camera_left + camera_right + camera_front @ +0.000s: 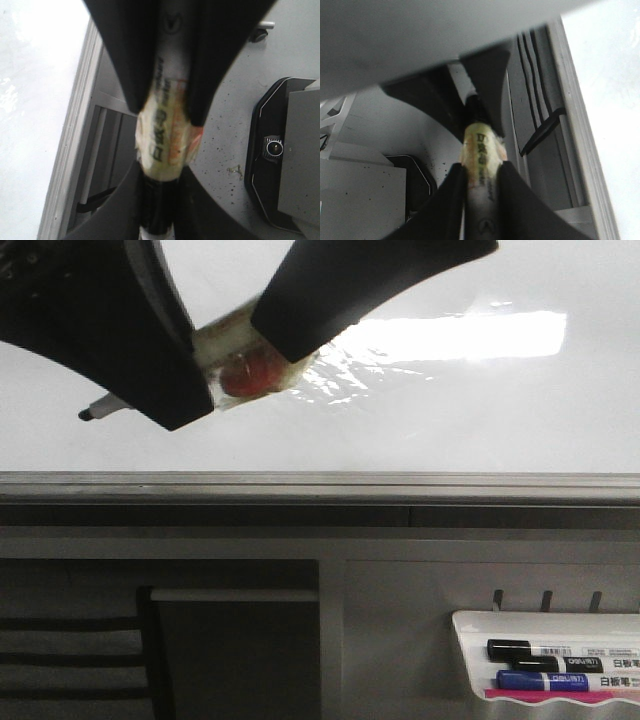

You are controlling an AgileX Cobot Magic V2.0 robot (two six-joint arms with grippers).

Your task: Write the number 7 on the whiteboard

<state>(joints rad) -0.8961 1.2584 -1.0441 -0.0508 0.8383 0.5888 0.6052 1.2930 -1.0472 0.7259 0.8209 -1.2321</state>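
I have both grippers pinched on one marker in the upper left of the front view: my left gripper clamps the barrel near its dark tip, my right gripper clamps the taped rear end. Two grips, I judge, keep it from twisting when the tip presses on the whiteboard. The board fills the upper half, bare where I can see it; no 7 shows. Spare markers sit in the tray, lower right.

The front camera faces the whiteboard from very close. Both wrist cameras look along their fingers, sharing a taped marker and the whiteboard's edge.
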